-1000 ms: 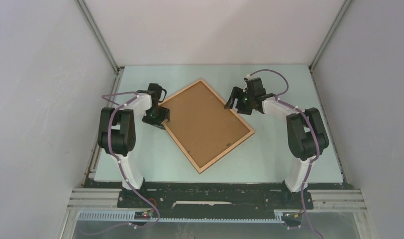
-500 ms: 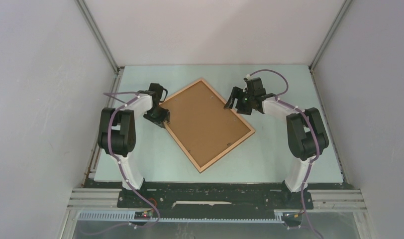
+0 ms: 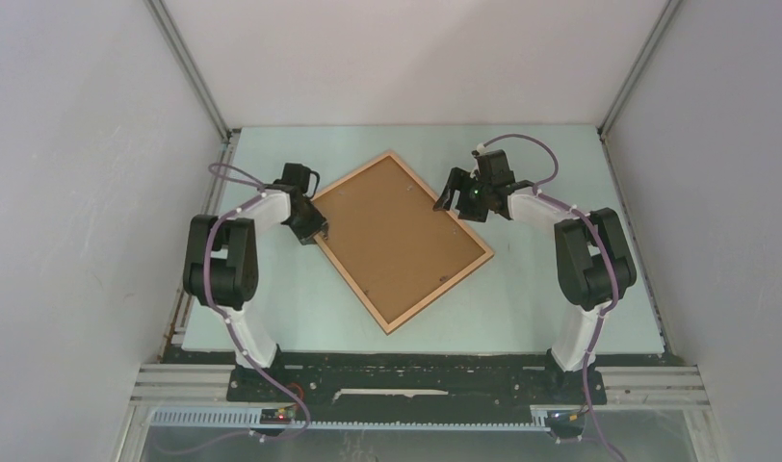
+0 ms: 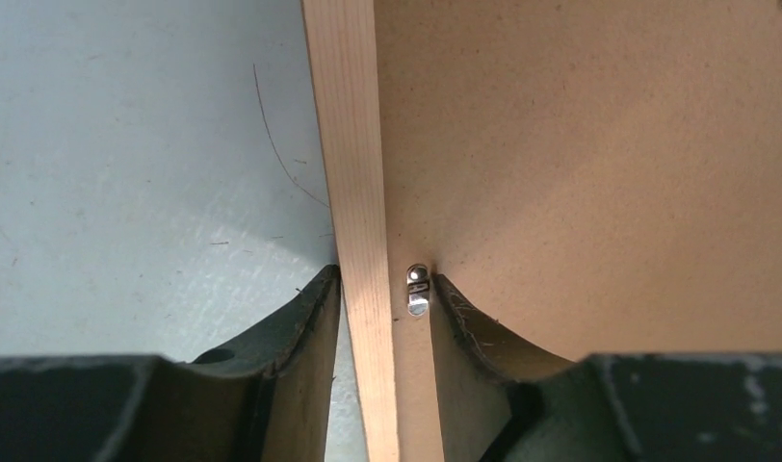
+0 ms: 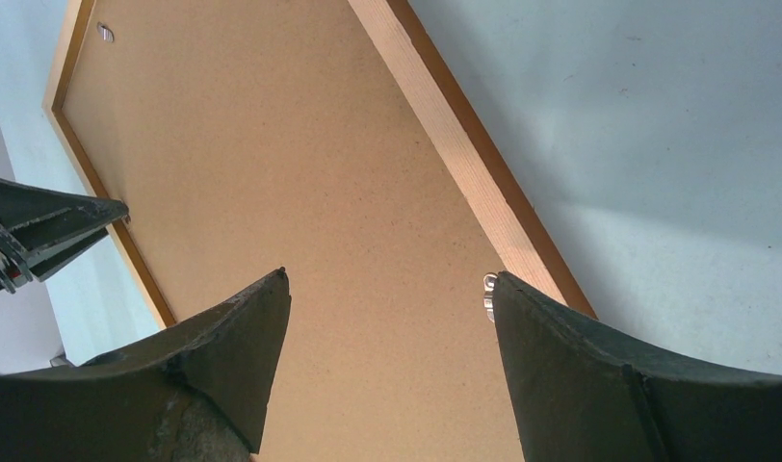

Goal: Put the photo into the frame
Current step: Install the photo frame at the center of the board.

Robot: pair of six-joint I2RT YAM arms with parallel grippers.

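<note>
The frame (image 3: pixel 353 176) lies face down and slanted on the table, with the brown backing board (image 3: pixel 402 236) sitting inside it. The photo is hidden. My left gripper (image 3: pixel 313 227) is at the frame's left rail. In the left wrist view this gripper (image 4: pixel 385 289) is narrowly open. Its fingers straddle the rail (image 4: pixel 353 144), and the right finger is beside a small metal clip (image 4: pixel 418 289). My right gripper (image 3: pixel 449 201) is wide open over the board's far right part (image 5: pixel 300 192). Its right finger stands by another clip (image 5: pixel 489 287) at the right rail (image 5: pixel 464 144).
The pale green table (image 3: pixel 560 308) is enclosed by grey walls on three sides. A third clip (image 5: pixel 105 32) sits at the board's far corner. The left gripper's fingers (image 5: pixel 40 231) show at the left edge of the right wrist view.
The left arm has turned its wrist and the gripper has drawn in tighter against the frame's left rail; its cable now loops higher. The right arm and the frame have not moved.
</note>
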